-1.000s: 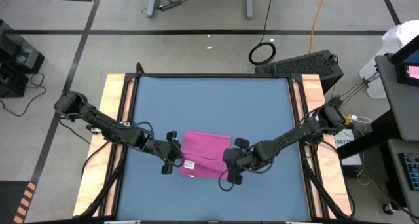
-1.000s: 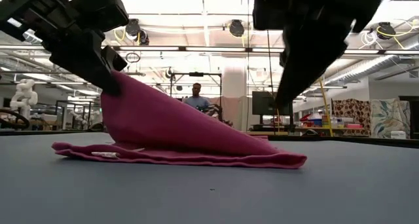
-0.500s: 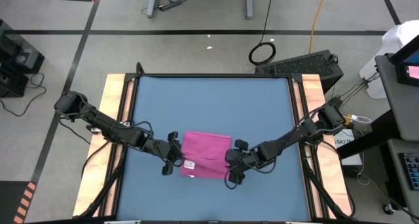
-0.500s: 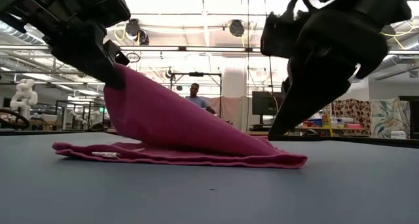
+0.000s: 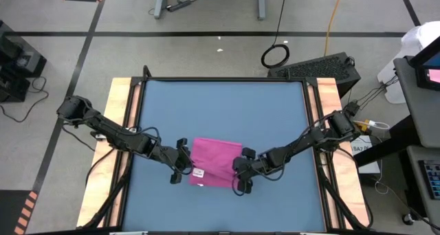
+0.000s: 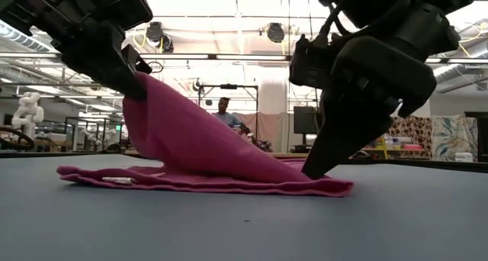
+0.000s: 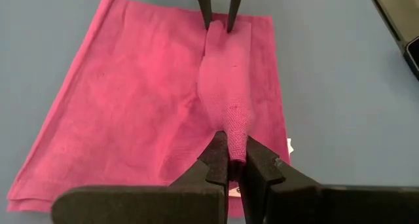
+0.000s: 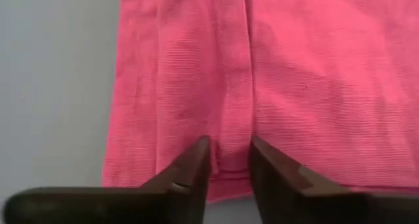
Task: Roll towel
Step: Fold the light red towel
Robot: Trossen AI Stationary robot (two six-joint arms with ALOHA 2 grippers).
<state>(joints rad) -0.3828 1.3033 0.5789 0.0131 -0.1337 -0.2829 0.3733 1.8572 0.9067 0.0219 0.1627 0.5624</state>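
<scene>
1. high view: towel lies near the table's front middle, left gripper and right gripper at its ends.
2. low view: the left gripper holds a raised fold.
3. right wrist view: the right gripper's fingers straddle a ridge, narrow, not pinching; closing off-centre could miss it.

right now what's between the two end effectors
Only the towel: a raised pink ridge runs from the left end effector, shut on it, to the right end effector, clearest in the left wrist view.

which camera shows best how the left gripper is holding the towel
The left wrist view: the left gripper pinches a raised ridge of the towel. The low view shows that edge lifted. The high view shows only the position; the right wrist view misses it.
</scene>
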